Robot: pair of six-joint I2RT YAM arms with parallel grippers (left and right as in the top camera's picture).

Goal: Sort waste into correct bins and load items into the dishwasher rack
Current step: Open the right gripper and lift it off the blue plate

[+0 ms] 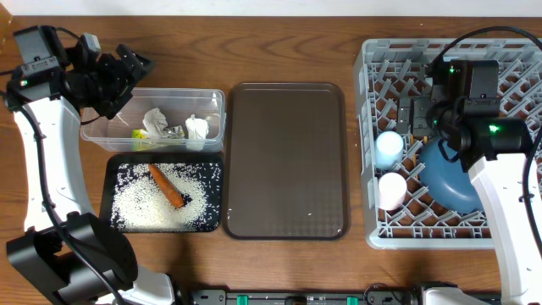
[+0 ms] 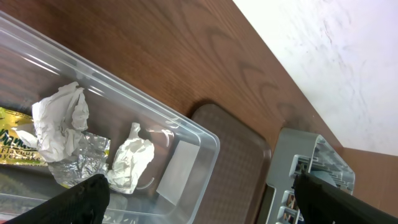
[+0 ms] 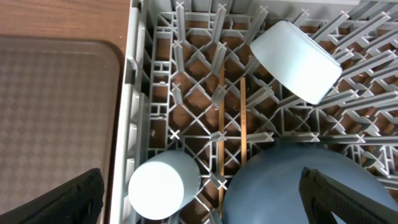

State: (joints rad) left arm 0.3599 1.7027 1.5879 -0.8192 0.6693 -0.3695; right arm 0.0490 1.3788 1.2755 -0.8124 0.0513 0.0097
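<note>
Two chopsticks (image 3: 221,124) lying side by side in the dishwasher rack (image 1: 369,152) at 3 o'clock, between light-blue cup (image 3: 163,185) and dark-blue plate (image 3: 298,186). Right gripper (image 3: 199,186) above them, jaws spread, empty; left gripper (image 2: 199,185) over clear tub (image 1: 93,134) at 10 o'clock, likewise spread, empty.

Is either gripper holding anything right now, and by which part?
Nothing is held. The right gripper is open above the chopsticks lying in the dishwasher rack; the left gripper is open by the clear tub.
</note>
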